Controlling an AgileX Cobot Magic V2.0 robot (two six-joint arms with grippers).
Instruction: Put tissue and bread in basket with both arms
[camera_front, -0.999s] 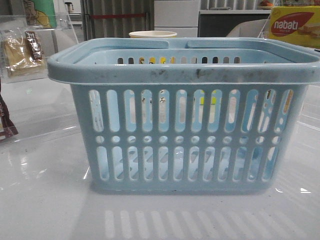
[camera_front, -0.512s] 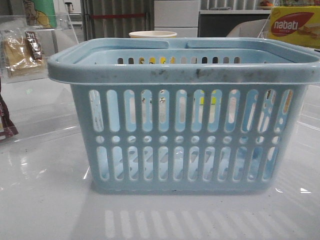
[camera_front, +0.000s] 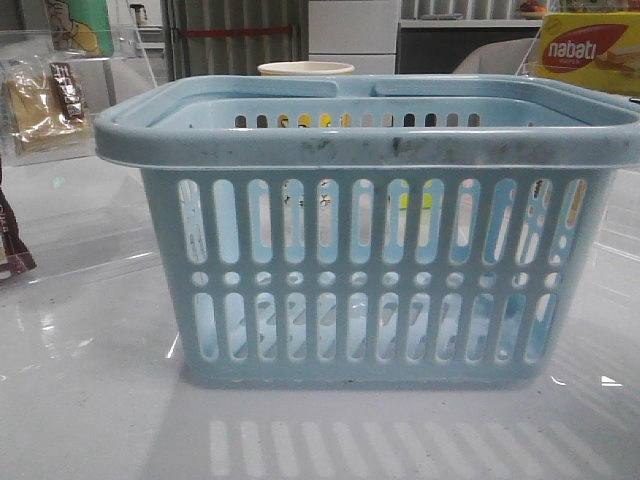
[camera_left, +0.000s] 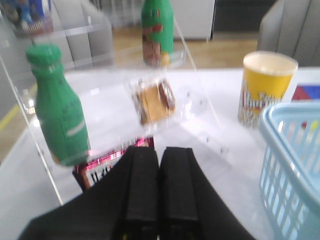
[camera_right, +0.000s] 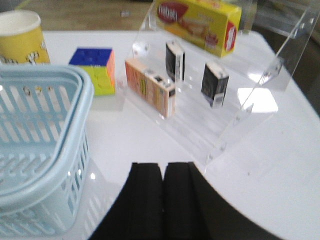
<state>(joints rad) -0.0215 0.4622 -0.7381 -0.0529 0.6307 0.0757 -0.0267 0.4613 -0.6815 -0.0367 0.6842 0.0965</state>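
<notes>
Basket: the pale blue basket (camera_front: 375, 270) stands on the white table (camera_front: 90, 420), filling most of the front view; its rim is scuffed. I can't make out anything lying inside it.
Bread: the wrapped bread (camera_left: 154, 101) leans on the sloped clear rack (camera_left: 197, 107) ahead of the left arm, well apart from the basket; in the front view it shows at the far left (camera_front: 40, 105).
Tissue: two small black and white packs (camera_right: 174, 60) (camera_right: 214, 84) stand upright on the clear stepped rack (camera_right: 250, 115) ahead of the right arm; either could be the tissue, I can't tell which. Both sit to the side of the basket, not touching it.
Left gripper: the left gripper (camera_left: 159, 192) has its black fingers pressed together with nothing between them, short of the rack.
Right gripper: the right gripper (camera_right: 162, 200) is likewise closed tight and empty, over bare table near the basket's corner.
Other items, left side: green bottle (camera_left: 59, 107) on the rack, a second one (camera_left: 157, 30) higher up, yellow cup (camera_left: 266, 90) beside the basket.
Other items, right side: nabati box (camera_right: 197, 22) on the top step, orange carton (camera_right: 150, 87) lower down, colour cube (camera_right: 95, 70) behind the basket.
</notes>
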